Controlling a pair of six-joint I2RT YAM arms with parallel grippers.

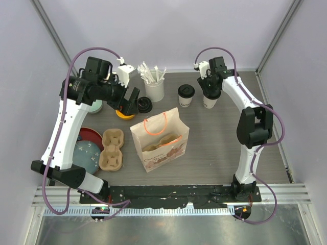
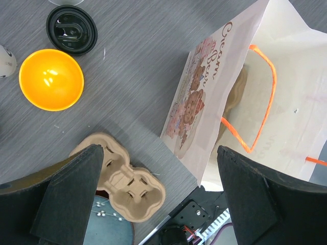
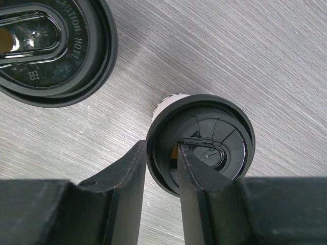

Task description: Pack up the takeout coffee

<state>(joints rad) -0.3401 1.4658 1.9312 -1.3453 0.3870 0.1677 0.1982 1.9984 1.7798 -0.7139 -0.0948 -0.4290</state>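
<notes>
Takeout coffee cup [image 3: 219,130] is about to be pinched at the lid by the right claw [image 3: 162,155] (left claw [image 2: 158,163] gapes empty).

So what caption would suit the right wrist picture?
Right claw closes on the rim of a lidded coffee cup, second lidded cup nearby.

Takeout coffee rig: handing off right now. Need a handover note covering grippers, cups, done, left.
Grippers: the left gripper is open and empty, above the table between the spare carrier and the paper bag. The right gripper is closing on the lid rim of the first cup; I cannot tell whether it is lifted.
Things: the second cup, lidded, stands on the table beside it. The paper bag stands open with a cup carrier inside and no cup in it.
Done: nothing packed.
Left: both cups go into the bag.
</notes>
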